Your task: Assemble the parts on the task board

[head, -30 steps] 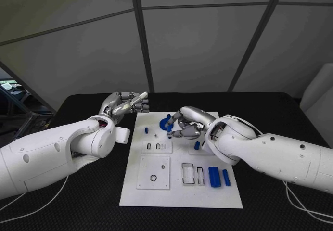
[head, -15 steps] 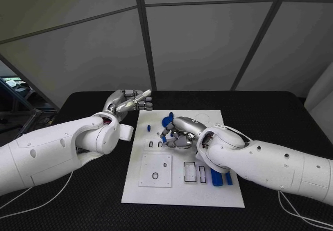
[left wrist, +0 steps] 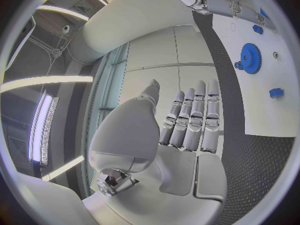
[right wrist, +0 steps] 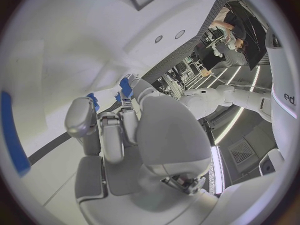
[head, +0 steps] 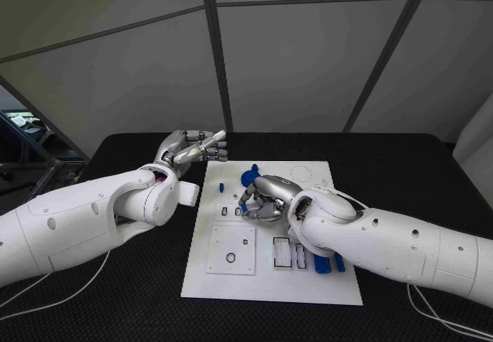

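Note:
The white task board (head: 272, 281) lies in the middle of the black table. My right hand (head: 265, 199) hovers curled over the board's middle, beside a small slotted block (head: 230, 212). It pinches a small blue part (right wrist: 125, 88) at its fingertips. A blue gear (head: 250, 177) and a small blue peg (head: 219, 188) sit on the far part of the board; the gear (left wrist: 250, 58) is also in the left wrist view. My left hand (head: 191, 149) is raised at the board's far left corner, fingers (left wrist: 190, 117) straight and together, holding nothing.
Nearer me, the board carries a square plate with holes (head: 232, 251) and upright slots (head: 281, 253). Blue bars (head: 325, 263) lie beside them, partly under my right forearm. Black table (head: 411, 164) surrounds the board.
My right hand has moved from beside the blue gear leftward and nearer, to the slotted block. The left hand has barely moved. The camera has shifted slightly.

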Motion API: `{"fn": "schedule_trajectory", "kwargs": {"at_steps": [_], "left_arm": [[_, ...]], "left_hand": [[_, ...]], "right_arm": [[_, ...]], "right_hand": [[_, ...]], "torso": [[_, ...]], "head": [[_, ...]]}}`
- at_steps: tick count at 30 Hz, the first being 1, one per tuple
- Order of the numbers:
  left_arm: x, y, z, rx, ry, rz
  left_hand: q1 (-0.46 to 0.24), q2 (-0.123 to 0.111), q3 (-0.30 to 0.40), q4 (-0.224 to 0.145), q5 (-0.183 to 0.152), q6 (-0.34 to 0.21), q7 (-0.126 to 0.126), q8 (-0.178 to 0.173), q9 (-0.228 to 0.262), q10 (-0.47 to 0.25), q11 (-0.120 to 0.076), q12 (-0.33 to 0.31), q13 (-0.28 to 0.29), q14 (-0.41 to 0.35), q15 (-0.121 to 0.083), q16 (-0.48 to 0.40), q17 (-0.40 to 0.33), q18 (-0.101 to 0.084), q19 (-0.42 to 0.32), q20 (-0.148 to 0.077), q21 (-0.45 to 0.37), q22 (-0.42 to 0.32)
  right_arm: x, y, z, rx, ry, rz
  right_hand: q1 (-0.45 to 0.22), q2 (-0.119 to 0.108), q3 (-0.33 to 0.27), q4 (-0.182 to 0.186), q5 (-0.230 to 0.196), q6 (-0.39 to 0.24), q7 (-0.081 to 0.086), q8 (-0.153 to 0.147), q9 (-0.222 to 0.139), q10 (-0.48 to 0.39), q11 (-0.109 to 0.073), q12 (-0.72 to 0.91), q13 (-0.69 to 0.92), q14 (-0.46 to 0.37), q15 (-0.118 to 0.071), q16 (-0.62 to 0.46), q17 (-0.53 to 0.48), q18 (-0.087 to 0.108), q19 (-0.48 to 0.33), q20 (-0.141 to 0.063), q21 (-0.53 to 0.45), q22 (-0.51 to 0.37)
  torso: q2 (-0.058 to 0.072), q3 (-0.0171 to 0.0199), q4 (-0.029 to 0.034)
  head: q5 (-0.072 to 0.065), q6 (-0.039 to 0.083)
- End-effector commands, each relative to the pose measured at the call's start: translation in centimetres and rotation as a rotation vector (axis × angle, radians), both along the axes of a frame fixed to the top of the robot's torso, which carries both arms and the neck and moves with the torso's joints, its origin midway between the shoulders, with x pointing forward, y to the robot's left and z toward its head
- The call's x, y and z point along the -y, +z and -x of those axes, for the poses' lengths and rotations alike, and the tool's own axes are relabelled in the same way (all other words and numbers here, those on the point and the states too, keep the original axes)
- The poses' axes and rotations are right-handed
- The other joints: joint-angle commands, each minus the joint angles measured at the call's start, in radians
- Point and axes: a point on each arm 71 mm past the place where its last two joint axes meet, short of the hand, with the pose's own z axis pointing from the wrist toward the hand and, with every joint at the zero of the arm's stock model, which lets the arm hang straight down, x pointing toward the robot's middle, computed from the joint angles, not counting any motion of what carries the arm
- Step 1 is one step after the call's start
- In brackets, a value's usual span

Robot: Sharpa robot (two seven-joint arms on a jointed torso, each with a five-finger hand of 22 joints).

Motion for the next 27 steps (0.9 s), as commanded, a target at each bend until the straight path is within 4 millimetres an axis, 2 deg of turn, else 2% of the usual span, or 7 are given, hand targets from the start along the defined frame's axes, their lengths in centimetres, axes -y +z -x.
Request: {"fn": "schedule_trajectory", "kwargs": {"at_steps": [1,3,17,27], "left_arm": [[0.18,0.18,0.01,0.01,-0.013,0.0],[0.19,0.18,0.02,0.01,-0.014,0.0],[0.18,0.18,0.03,0.01,-0.013,0.0],[0.17,0.18,0.03,0.009,-0.014,0.0]], "left_hand": [[0.002,0.005,-0.004,0.0,-0.001,-0.003,0.004,-0.006,0.0,-0.001,0.002,-0.005,0.0,0.002,0.002,-0.005,0.001,0.002,-0.007,0.002,0.005,0.001],[0.002,0.005,-0.004,0.0,-0.001,-0.003,0.004,-0.006,0.0,-0.001,0.002,-0.005,0.0,0.002,0.002,-0.005,0.001,0.002,-0.007,0.002,0.005,0.001],[0.002,0.005,-0.004,0.0,-0.001,-0.003,0.004,-0.006,0.0,-0.001,0.002,-0.005,0.0,0.002,0.002,-0.005,0.001,0.002,-0.007,0.002,0.005,0.001],[0.002,0.005,-0.004,0.0,-0.001,-0.003,0.004,-0.006,0.0,-0.001,0.002,-0.005,0.0,0.002,0.002,-0.005,0.001,0.002,-0.007,0.002,0.005,0.001]], "right_arm": [[0.05,-0.18,-0.13,0.001,-0.005,0.037],[0.07,-0.26,-0.18,-0.002,-0.006,0.043],[-0.03,-0.55,-0.32,-0.014,-0.001,0.065],[0.06,-0.69,-0.32,-0.022,-0.002,0.087]], "right_hand": [[-0.009,0.005,0.007,0.0,0.003,0.007,-0.002,0.007,0.002,-0.009,-0.002,-0.006,0.043,0.104,-0.005,0.004,0.263,-0.009,0.005,0.0,0.001,-0.002],[-0.013,0.003,0.007,0.0,0.002,0.007,-0.002,0.006,0.002,-0.011,-0.001,-0.008,0.041,0.104,-0.005,0.004,0.263,-0.008,0.003,0.0,0.0,-0.004],[-0.025,-0.005,0.006,0.002,-0.002,0.004,0.0,0.004,0.001,-0.014,0.0,-0.013,0.037,0.104,-0.004,0.003,0.262,-0.008,0.001,0.001,-0.003,-0.007],[-0.047,-0.023,0.003,0.004,-0.006,-0.016,0.007,-0.007,-0.005,-0.03,0.006,-0.033,0.018,0.103,0.001,0.001,0.258,-0.007,-0.004,0.004,-0.007,-0.014]], "torso": [[0.0,-0.0002,-0.0005],[0.0,-0.001,-0.0001],[0.0,-0.0005,-0.0002],[0.0,-0.0007,-0.0002]], "head": [[0.0,-0.001],[-0.001,-0.003],[-0.001,-0.005],[-0.001,-0.007]]}}
